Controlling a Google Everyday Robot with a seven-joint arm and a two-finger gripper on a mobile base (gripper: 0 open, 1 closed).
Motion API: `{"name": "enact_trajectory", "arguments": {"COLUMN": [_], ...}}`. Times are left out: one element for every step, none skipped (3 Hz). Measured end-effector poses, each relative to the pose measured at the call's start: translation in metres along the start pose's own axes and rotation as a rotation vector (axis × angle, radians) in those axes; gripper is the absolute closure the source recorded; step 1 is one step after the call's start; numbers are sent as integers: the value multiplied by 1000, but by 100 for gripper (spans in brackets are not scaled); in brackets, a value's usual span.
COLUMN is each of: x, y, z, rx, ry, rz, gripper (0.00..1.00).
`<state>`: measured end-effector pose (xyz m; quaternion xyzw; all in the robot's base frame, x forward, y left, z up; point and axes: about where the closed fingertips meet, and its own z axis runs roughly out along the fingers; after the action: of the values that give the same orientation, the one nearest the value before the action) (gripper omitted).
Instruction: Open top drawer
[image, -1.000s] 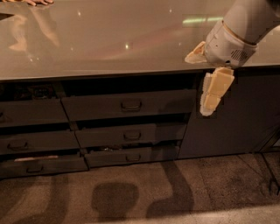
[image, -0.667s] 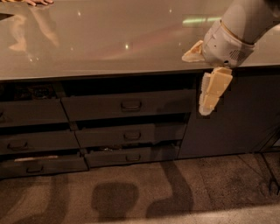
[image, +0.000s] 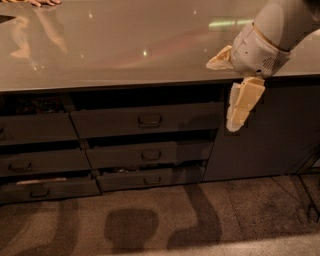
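The tool (image: 221, 95) hangs at the front edge of the table (image: 125, 45), up at the right of the scene, with its two pale fingers (image: 243, 102) spread wide: one points down across the seam between the drawers and the tall cabinet door (image: 265, 140), the other points left over the table's lip. It grips nothing. The top drawer (image: 115, 122) lies just to its left, directly under the table, and its small loop handle (image: 150, 120) sits at the centre of the front, well apart from the tool. The main risk is probably the approach: moving across at this height, the upper finger could scrape or catch the table's overhang, and the lower one could knock the drawer front and push it shut. The handle is small and dark against a dark front, so a slightly misjudged closing could pinch air or slip off in the pull. A similar handle on the shallower drawer (image: 150, 155) below invites a grab at the wrong one. An off-axis pull might jam the drawer.
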<state>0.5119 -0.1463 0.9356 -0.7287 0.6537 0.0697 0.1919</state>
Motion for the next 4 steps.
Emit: {"name": "enact_trajectory", "arguments": {"x": [-1, -4, -4, -4], "y": [4, 6, 6, 6], "z": [7, 4, 4, 2], "rx": [9, 19, 19, 89], "ry": [-89, -109, -109, -95], "rz": [-74, -144, -145, -201], "gripper": [0, 0, 0, 0]}}
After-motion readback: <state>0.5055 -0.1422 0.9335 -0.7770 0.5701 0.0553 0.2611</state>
